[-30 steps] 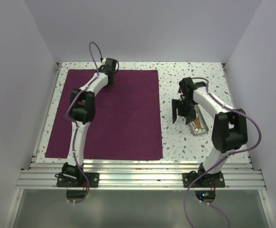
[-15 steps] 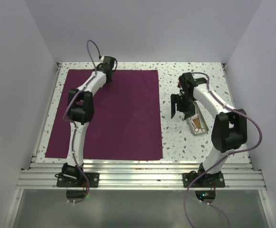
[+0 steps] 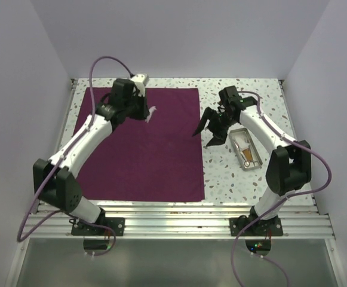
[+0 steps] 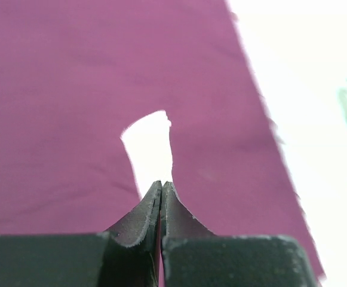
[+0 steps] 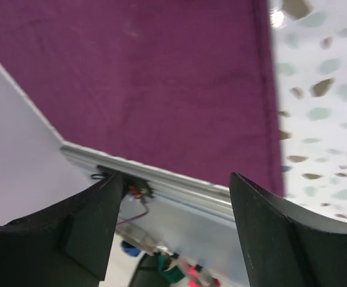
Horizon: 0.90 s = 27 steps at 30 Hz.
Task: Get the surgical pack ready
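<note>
Holding: left gripper (image 4: 161, 186) clenched on a white strip (image 4: 150, 148) above the pack (image 3: 138, 143)
Pack: flat, unfolded, left of the tray (image 3: 246, 149) (folding seemingly not begun)
Right gripper (image 3: 211, 128): released, empty, beside the pack's right edge

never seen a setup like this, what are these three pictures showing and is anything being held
Two robot arms are bolted at the near edge of a speckled table. One picture looks down from above; the other two come from cameras on each wrist. A large purple sheet lies flat on the table, and a small metal tray with instruments sits to its right. The left tool is shut on a small white strip above the sheet. The right tool is open and holds nothing.
</note>
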Available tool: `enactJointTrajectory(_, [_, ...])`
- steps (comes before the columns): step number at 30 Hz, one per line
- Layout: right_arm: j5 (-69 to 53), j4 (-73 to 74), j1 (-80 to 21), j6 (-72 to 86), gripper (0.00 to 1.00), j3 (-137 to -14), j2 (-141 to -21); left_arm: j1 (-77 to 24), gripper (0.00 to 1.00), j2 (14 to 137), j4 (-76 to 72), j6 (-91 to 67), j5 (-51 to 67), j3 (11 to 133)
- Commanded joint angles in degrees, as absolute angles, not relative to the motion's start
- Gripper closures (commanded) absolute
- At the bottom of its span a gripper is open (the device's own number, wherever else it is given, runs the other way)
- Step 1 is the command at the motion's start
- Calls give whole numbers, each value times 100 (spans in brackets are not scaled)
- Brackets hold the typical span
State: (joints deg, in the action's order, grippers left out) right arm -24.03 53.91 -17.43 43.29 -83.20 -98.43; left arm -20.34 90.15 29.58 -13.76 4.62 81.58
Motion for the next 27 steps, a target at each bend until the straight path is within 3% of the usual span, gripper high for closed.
enactJointTrajectory(1, [-2787, 4861, -2205, 6051, 24, -8596, -9528, -2443, 100, 8184, 2813, -1177, 1739, 7376])
enactJointTrajectory(10, [-1804, 5080, -3031, 7520, 27, -8412, -8774, -3277, 100, 6883, 2645, -1626, 2119, 6285])
enactJointTrajectory(27, [-1529, 5080, -3893, 8253, 32, -8481, -8965, -3787, 100, 6662, 2610, -1661, 1978, 6240])
